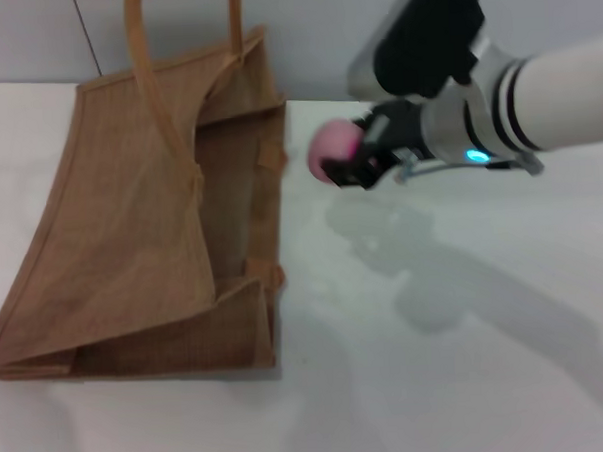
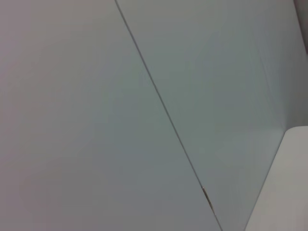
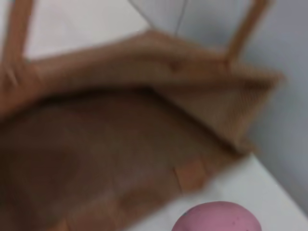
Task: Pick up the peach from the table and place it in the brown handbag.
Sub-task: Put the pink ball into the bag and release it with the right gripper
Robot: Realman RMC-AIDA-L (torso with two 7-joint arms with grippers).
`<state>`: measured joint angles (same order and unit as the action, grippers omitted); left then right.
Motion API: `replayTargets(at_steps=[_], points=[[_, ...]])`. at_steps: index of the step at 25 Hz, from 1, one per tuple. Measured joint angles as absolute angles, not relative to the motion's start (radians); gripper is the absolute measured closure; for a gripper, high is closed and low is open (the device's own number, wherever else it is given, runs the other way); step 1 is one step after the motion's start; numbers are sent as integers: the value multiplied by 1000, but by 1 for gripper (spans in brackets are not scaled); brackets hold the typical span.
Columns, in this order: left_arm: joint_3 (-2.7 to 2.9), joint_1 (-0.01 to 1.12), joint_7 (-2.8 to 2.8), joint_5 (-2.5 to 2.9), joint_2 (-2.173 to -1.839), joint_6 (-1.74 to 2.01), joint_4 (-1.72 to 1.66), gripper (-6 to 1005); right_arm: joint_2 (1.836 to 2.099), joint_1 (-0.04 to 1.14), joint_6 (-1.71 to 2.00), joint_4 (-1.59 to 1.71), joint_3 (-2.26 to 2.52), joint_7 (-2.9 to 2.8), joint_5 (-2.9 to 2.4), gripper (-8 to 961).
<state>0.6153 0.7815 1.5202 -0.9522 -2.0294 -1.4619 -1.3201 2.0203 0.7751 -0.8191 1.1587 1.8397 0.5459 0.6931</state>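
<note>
The pale-pink peach hangs in the air above the white table, held by my right gripper, which is shut on it just right of the brown handbag's open mouth. The tan jute bag lies open on its side on the left half of the table, its handles rising at the back. In the right wrist view the peach sits at the lower edge and the handbag's open interior fills the frame beyond it. My left gripper shows in no view.
A grey wall rises behind the table. The left wrist view shows only a plain grey panel with a thin seam and a corner of the white table. The right arm's shadow falls on the tabletop right of the bag.
</note>
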Motion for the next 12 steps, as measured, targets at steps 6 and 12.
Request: replayTargets(at_steps=[6,12], points=[[634,783,1531,-949,-2029,-1438,-1298,920,2020,778,-830,1256,1857,546,696,380],[643,803,1532,-955,-2031,-1435,-1298,921,2021,781,-824,1239,1894,546,699,409]])
